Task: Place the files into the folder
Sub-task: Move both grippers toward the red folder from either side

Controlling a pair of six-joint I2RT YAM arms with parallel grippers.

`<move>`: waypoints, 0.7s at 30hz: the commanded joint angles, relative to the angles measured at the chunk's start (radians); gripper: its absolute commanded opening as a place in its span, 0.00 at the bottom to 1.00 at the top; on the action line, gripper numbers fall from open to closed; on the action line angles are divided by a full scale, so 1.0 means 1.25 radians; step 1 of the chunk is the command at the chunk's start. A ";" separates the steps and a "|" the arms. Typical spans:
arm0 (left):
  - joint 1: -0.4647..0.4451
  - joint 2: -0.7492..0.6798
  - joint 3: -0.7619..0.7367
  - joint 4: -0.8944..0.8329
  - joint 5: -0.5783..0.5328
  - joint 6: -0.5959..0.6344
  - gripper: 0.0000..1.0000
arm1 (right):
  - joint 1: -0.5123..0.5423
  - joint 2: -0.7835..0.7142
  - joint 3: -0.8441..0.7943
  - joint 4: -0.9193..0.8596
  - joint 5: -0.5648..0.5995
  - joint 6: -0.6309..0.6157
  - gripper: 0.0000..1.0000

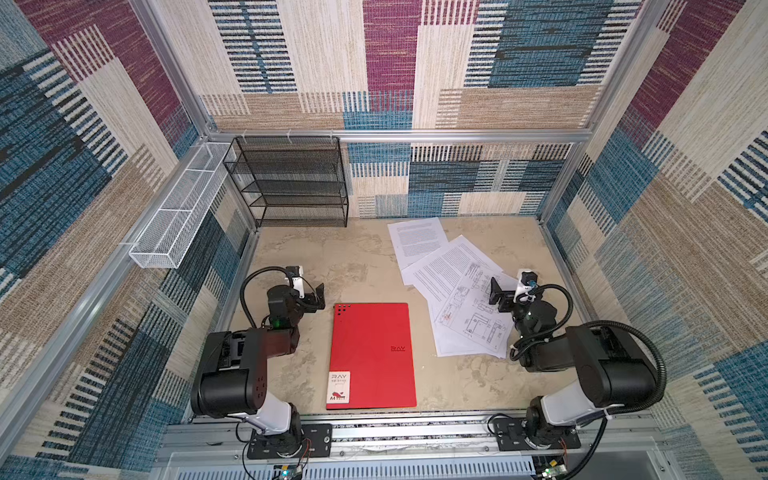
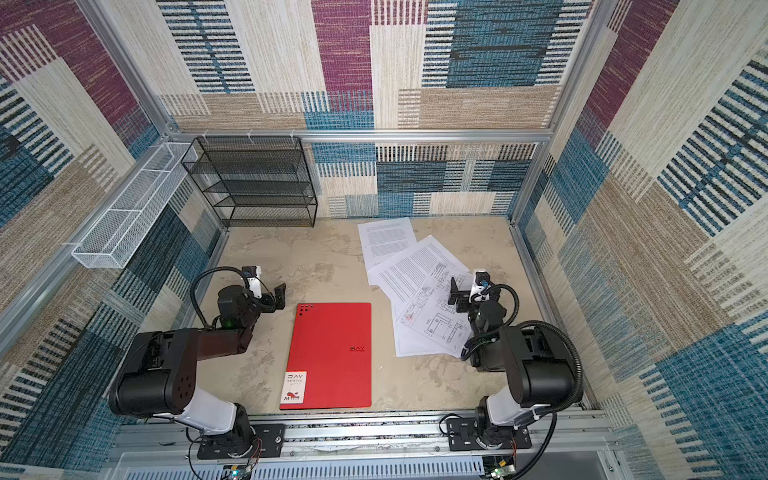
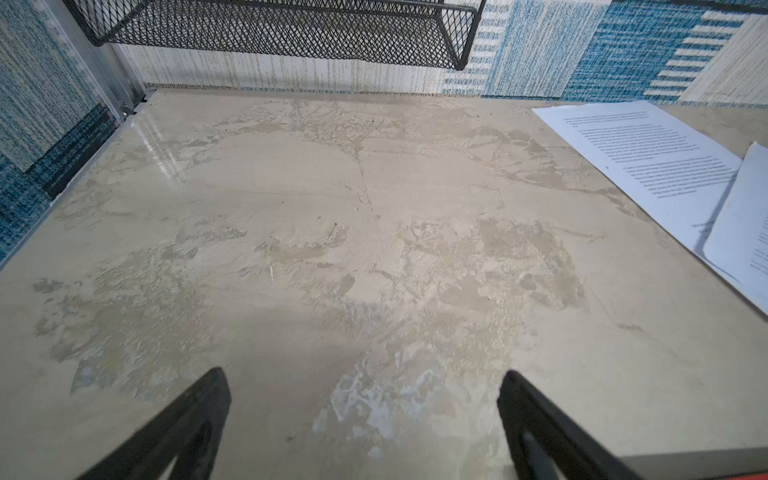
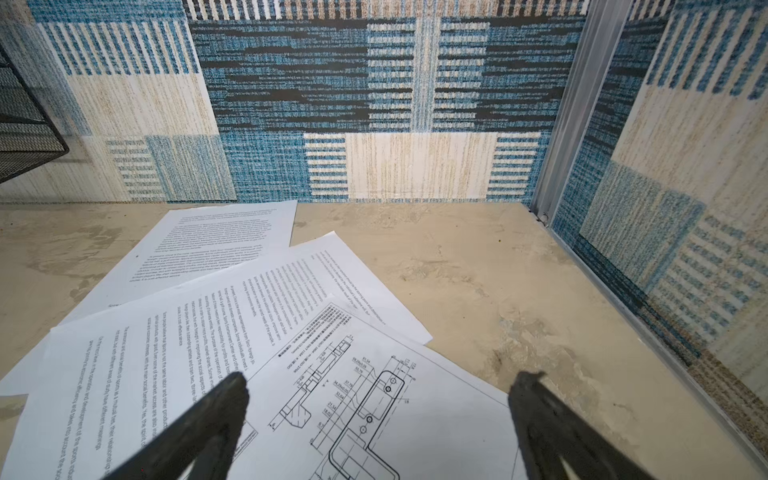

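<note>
On the table (image 1: 332, 257), near its front edge and between the two arms, the folder (image 1: 372, 355) lay flat and shut, red side up, with its white label (image 1: 338, 387) at the near left corner. Right of it and apart from it, the files (image 1: 453, 286) lay fanned and overlapping. A text sheet (image 1: 417, 241) lay farthest back, a second text sheet (image 1: 446, 270) partly covered it, and a drawing sheet (image 1: 469, 320) lay on top, nearest the front. The left gripper (image 1: 319, 297) hung just left of the folder's far left corner, jaws spread wide and holding nothing; its wrist view showed bare table between the fingers. The right gripper (image 1: 496, 297) hung over the drawing sheet's right edge, jaws likewise wide apart and empty. A black mesh rack (image 1: 291, 183) stood against the back wall at the left, and a white basket (image 1: 174, 216) hung on the left wall.
</note>
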 commanded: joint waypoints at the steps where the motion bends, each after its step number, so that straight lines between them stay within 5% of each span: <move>1: -0.001 -0.005 -0.004 0.004 -0.011 0.007 1.00 | 0.000 0.001 0.006 0.022 -0.001 0.009 1.00; 21: -0.011 -0.005 -0.003 0.001 -0.029 0.013 1.00 | 0.000 0.000 0.004 0.024 -0.001 0.007 1.00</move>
